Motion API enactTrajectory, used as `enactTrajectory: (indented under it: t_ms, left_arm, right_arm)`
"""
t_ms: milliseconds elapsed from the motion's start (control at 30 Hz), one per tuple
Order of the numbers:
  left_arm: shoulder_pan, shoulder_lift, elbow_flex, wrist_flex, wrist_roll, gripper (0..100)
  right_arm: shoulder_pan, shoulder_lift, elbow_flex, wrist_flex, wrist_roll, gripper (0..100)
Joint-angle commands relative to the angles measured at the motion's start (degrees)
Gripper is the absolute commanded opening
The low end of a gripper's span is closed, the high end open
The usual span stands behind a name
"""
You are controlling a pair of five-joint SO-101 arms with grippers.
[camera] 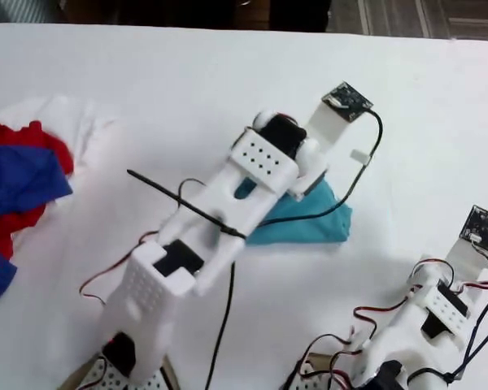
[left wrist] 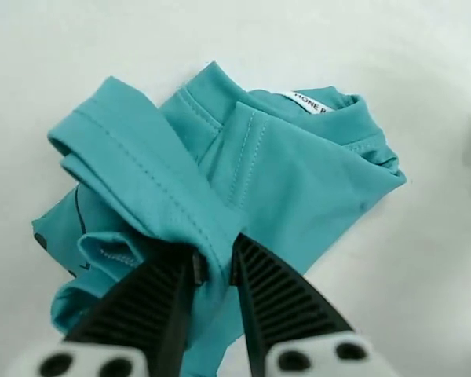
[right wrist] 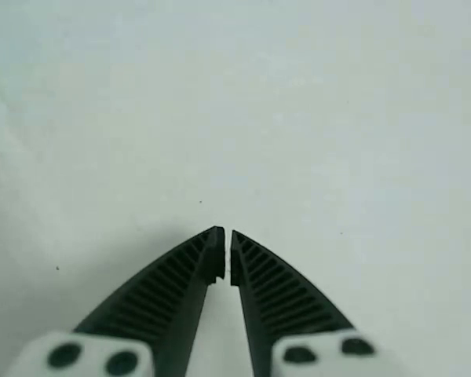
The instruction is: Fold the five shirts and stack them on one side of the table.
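So the left gripper [left wrist: 213, 263] is pinched nearly closed on a hemmed fold of the crumpled teal fabric shirt [left wrist: 298, 181], w/ cloth squeezed btwn its black ridged jaws. That shirt sits roughly mid-table on the white table [camera: 187, 73], partly under the left arm, half bundled, collar tag up. The right gripper [right wrist: 220, 255] is closed tip to tip w/ nothing in it, over bare tabletop. A loose pile of red, blue and white shirts [camera: 16, 175] lies at the left edge, well apart from the teal one.

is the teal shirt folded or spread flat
Folded, though loosely: the teal shirt lies in a compact layered bundle, one fold pinched in the left gripper.
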Motion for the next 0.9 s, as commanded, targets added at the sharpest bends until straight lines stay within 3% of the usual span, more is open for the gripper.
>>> enactTrajectory:
  t_ms: [0,167,433,700,833,867]
  left_arm:
    - [1.4,-0.7,-2.5,-0.9,0.4,3]
    - [1.7,-0.7,-2.5,-1.0,0.4,4]
    - [1.5,-1.1,-2.5,-1.0,0.4,21]
    - [-4.9,-1.4,-14.6,5.4,-7.3,20]
    - [-12.9,-1.4,-22.2,11.4,-7.9,2]
    - [-15.0,-1.4,-23.8,12.6,-7.7,3]
  right_arm:
    - [-0.2,-1.9,-0.5,-0.9,-0.3,2.1]
    - [-0.2,-1.9,-0.5,-0.9,-0.3,2.1]
    - [-0.2,-1.8,-0.5,-0.9,-0.3,2.1]
    - [-0.2,-1.8,-0.5,-0.9,-0.2,2.1]
    - [-0.2,-1.8,-0.5,-0.9,-0.1,2.1]
    - [-0.2,-1.8,-0.5,-0.9,0.0,2.1]
